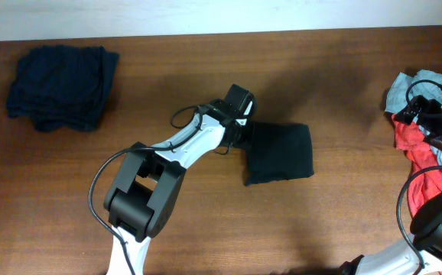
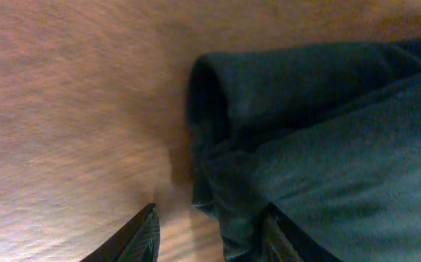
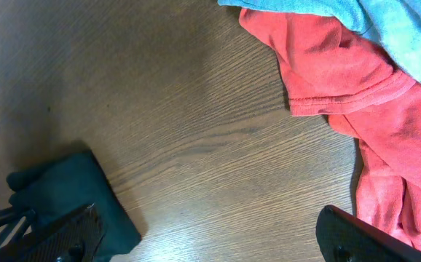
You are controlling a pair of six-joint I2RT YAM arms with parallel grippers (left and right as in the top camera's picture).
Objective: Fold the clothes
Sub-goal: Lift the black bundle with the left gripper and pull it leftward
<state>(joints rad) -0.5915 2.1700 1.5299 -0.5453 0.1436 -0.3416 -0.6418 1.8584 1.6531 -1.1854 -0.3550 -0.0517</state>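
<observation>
**Black T-shirt folded at mid-table, more garments waiting on the right**

At far left a folded navy pile point(image 1: 62, 88) lay on the table point(image 1: 206, 53). The left gripper point(image 2: 209, 222) sat at the left edge of the folded black T-shirt point(image 1: 280, 153) with its fingers parted, one over bare wood and one over cloth, clamping nothing visible. This fold looked finished. The next move probably called for shifting it left, away from the red and grey-blue heap point(image 1: 427, 137), near which the right gripper point(image 3: 210, 247) hung wide open and empty. The heap ran off frame, and the T-shirt's logo was hidden.
</observation>
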